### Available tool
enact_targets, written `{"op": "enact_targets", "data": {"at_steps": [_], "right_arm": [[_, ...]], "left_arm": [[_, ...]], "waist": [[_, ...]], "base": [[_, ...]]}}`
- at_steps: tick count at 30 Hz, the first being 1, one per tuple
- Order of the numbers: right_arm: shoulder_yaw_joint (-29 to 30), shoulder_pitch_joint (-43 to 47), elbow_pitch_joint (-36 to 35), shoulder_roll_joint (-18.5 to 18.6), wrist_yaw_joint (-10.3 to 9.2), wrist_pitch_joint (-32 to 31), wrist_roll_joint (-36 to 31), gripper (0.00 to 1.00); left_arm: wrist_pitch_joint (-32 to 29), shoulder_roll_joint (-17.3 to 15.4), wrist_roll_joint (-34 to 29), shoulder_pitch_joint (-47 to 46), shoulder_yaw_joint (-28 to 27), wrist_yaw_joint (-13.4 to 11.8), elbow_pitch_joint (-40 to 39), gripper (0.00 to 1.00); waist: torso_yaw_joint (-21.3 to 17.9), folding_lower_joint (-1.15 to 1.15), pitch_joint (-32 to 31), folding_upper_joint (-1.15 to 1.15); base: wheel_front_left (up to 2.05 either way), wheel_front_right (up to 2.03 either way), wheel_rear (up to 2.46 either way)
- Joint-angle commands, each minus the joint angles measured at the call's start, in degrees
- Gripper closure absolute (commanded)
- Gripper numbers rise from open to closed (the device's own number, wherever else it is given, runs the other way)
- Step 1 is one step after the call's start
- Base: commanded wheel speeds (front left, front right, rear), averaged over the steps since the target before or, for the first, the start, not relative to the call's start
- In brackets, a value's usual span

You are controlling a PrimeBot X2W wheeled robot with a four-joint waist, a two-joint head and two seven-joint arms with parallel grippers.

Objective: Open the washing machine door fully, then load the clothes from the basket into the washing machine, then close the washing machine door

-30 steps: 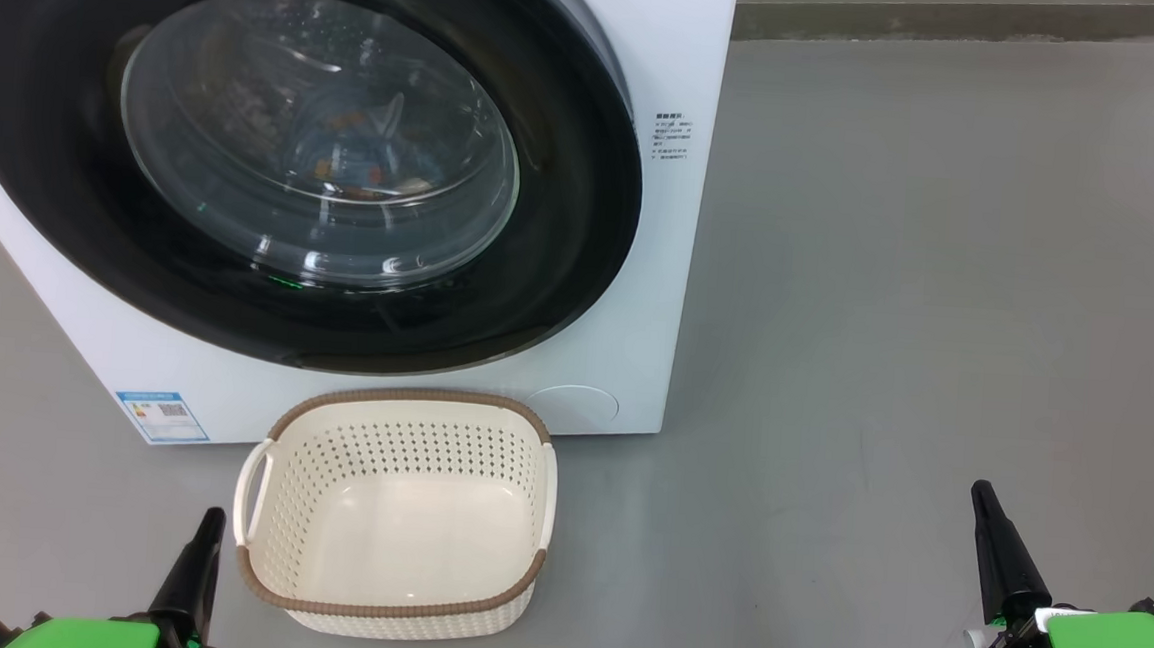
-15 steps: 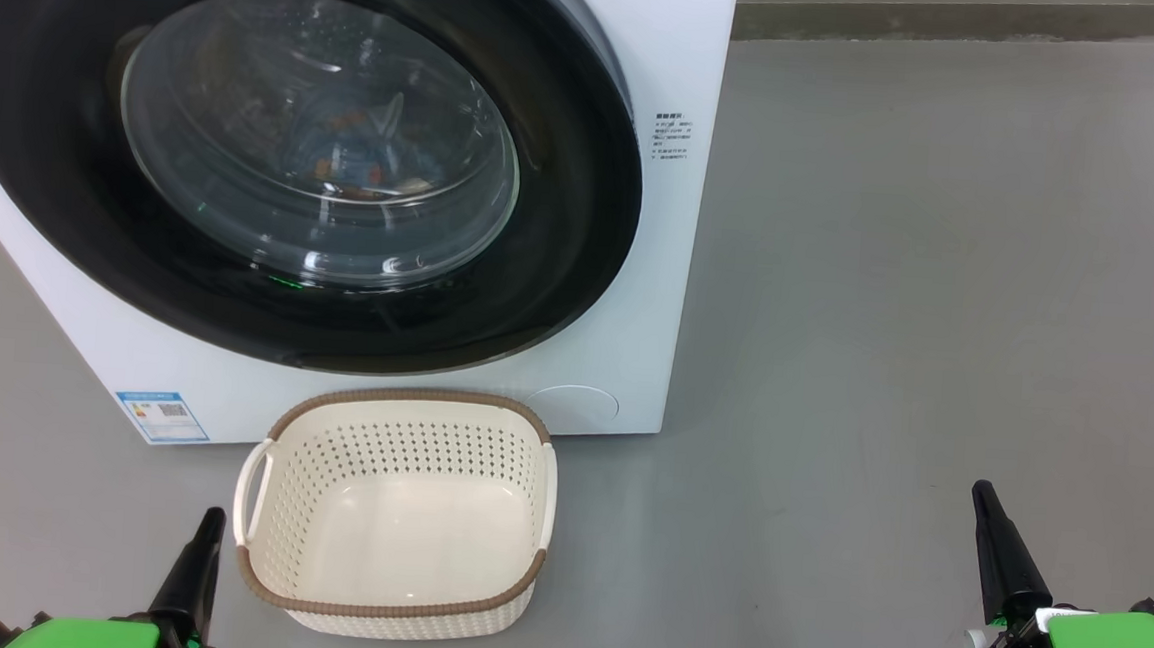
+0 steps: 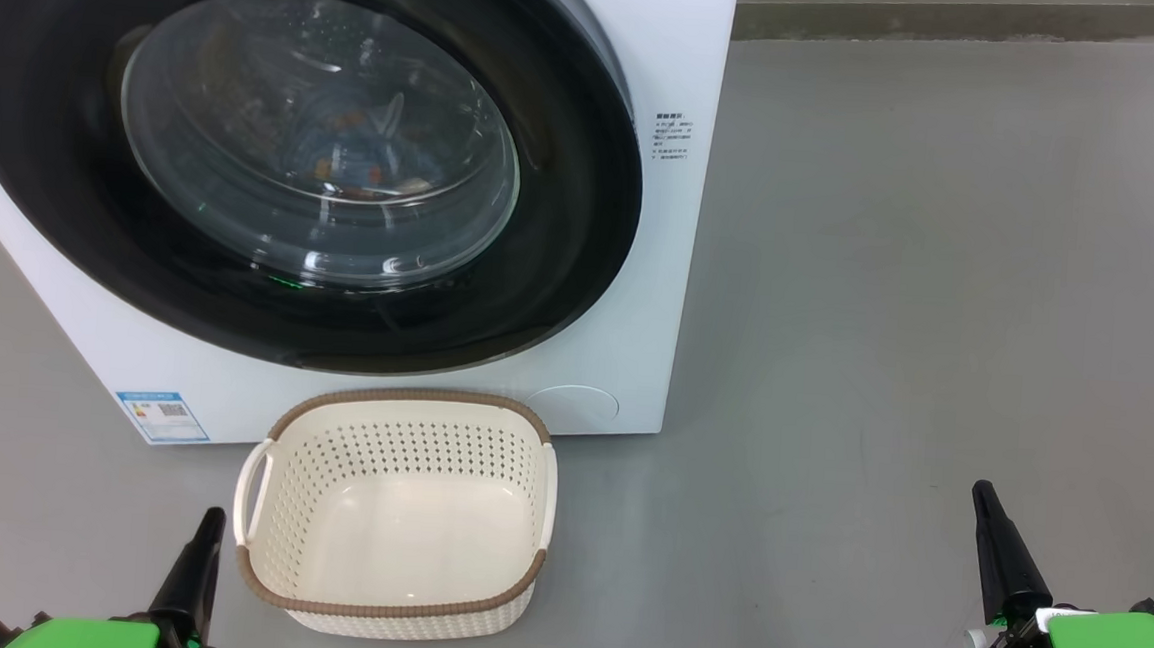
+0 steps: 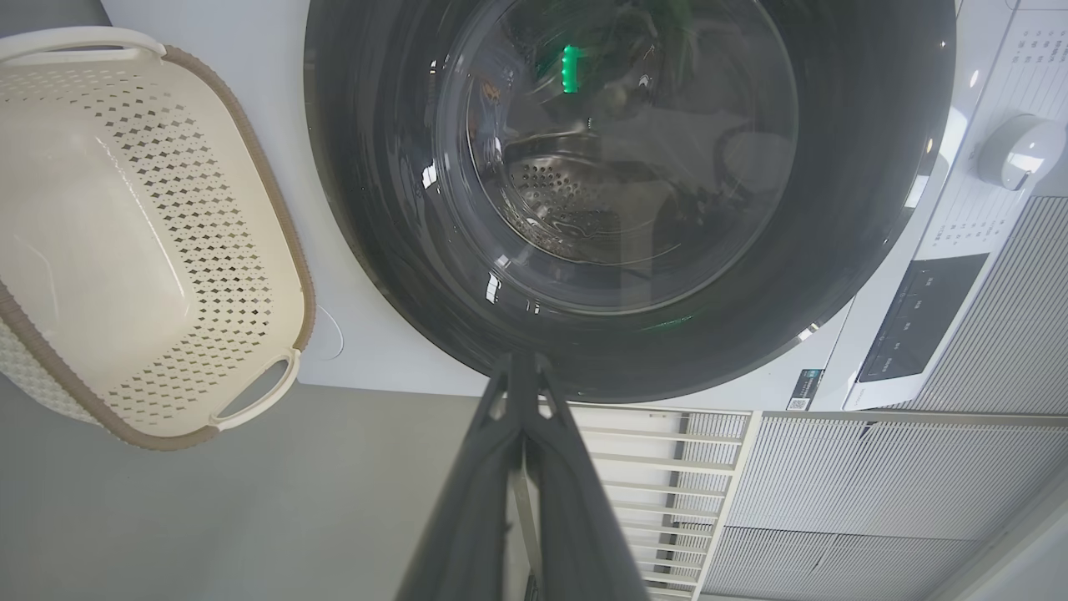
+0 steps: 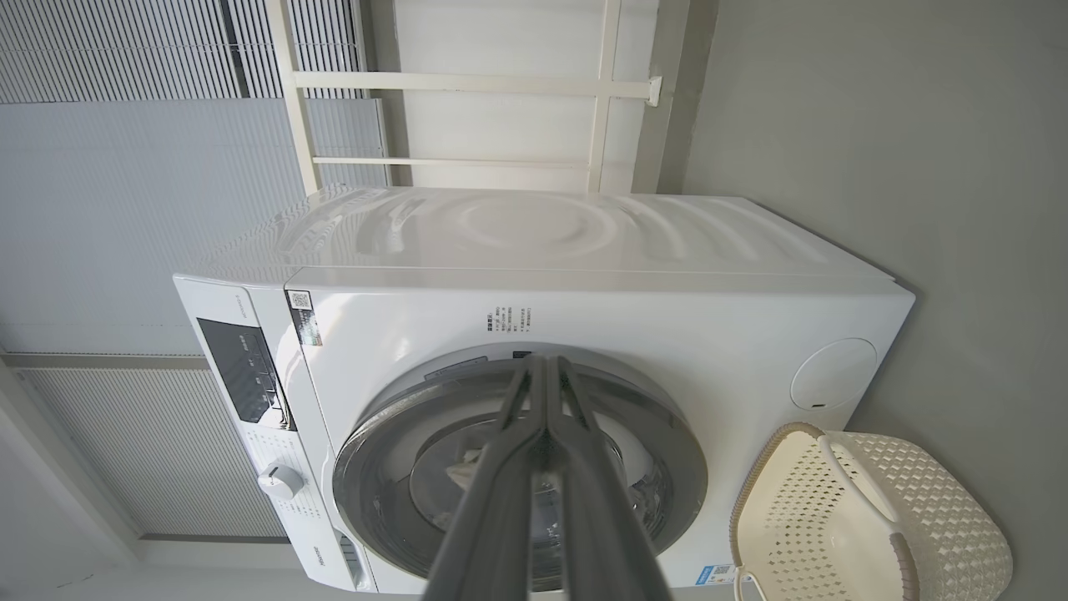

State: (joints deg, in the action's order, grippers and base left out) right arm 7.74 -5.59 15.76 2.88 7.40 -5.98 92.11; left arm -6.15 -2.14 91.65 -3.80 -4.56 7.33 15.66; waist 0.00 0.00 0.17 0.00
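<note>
My left pincer (image 3: 214, 516) and right pincer (image 3: 980, 488) are hovering clenched, gripping nothing. The washing machine door (image 3: 584, 214) is sitting shut, clothes (image 3: 366, 166) showing behind its glass, basket (image 3: 402, 395) standing before the washing machine (image 3: 693, 61). The blue label (image 3: 162, 416) is showing a QR code, its writing unreadable.

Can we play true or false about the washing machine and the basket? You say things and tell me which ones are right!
1. The washing machine door is shut. True.
2. Clothes show through the door's glass. True.
3. The basket is full of clothes. False: it is empty.
4. The basket stands on the floor in front of the washing machine. True.
5. The left gripper is holding the basket's handle. False: its jaws are shut on nothing, beside the basket.
6. The right gripper has its jaws wide open. False: they are shut, and it holds nothing.
</note>
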Motion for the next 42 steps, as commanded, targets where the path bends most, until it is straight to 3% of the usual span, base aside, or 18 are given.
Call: {"op": "enact_targets", "data": {"at_steps": [1, 42], "right_arm": [[-1.3, -0.6, -1.7, 0.1, 0.09, -0.4, 0.1, 1.0], [-1.2, -0.6, -1.7, 0.0, 0.09, -0.5, 0.1, 1.0]], "left_arm": [[-0.4, -0.7, 0.5, -2.4, -2.0, 0.2, -1.6, 1.0], [-0.4, -0.7, 0.5, -2.4, -2.0, 0.2, -1.6, 1.0]], "waist": [[0.0, 0.0, 0.0, 0.0], [0.0, 0.0, 0.0, 0.0]], "base": [[0.0, 0.0, 0.0], [0.0, 0.0, 0.0]]}}
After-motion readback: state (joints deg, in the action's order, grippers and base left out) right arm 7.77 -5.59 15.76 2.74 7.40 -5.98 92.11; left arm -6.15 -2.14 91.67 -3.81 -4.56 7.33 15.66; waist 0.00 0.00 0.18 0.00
